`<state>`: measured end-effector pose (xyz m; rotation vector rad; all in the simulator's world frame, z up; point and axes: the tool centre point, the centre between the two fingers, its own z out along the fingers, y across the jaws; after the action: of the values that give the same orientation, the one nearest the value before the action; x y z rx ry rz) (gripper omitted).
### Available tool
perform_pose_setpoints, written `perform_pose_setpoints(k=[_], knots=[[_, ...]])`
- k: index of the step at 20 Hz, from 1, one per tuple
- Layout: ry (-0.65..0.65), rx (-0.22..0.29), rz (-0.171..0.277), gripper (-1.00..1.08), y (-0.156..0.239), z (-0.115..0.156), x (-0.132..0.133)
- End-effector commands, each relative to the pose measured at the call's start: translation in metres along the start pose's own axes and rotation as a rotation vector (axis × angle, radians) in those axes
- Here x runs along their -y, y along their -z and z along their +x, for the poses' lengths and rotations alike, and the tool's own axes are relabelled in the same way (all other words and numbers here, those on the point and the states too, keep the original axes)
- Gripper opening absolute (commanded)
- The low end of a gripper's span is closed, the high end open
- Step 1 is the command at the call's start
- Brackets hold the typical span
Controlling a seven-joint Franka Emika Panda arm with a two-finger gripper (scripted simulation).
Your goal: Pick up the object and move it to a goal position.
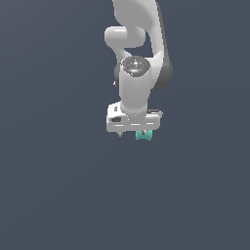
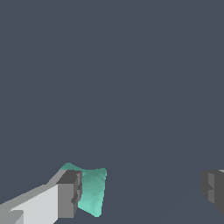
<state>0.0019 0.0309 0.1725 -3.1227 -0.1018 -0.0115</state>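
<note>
**Approach phase: pincer spread, object off-centre**

Object (image 2: 92,191) position, wrist view: the teal piece sits against the inner face of one finger (image 2: 70,194), while the other finger (image 2: 213,189) stands well apart across a wide gap. The pincer (image 2: 142,192) is spread wide and grips nothing. In the exterior view, the object (image 1: 143,135) shows just under the hand's lower edge, toward the exterior view's right of the pincer (image 1: 132,132).

Step in hand, as judged: alignment before the grasp. The pick is not yet made.

Next move: shift the pincer sideways so the object lies midway between the fingers, then clench. Clenching from the present offset would likely drag or tip the piece, since only one finger is near it.

Clearance: the tabletop (image 1: 58,195) is a uniform dark plane with no edge, wall or other item visible in either view. No goal marker is visible. Whether the fingertips touch the tabletop cannot be told.
</note>
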Motion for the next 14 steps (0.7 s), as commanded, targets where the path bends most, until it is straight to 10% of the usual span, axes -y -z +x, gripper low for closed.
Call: perform_pose_setpoints(k=[1,14], knots=[[0.000,0.000,0.000,1.00,0.000,0.000,0.000],[-0.046,0.014,0.028,1.00,-0.011,-0.004,-0.005]])
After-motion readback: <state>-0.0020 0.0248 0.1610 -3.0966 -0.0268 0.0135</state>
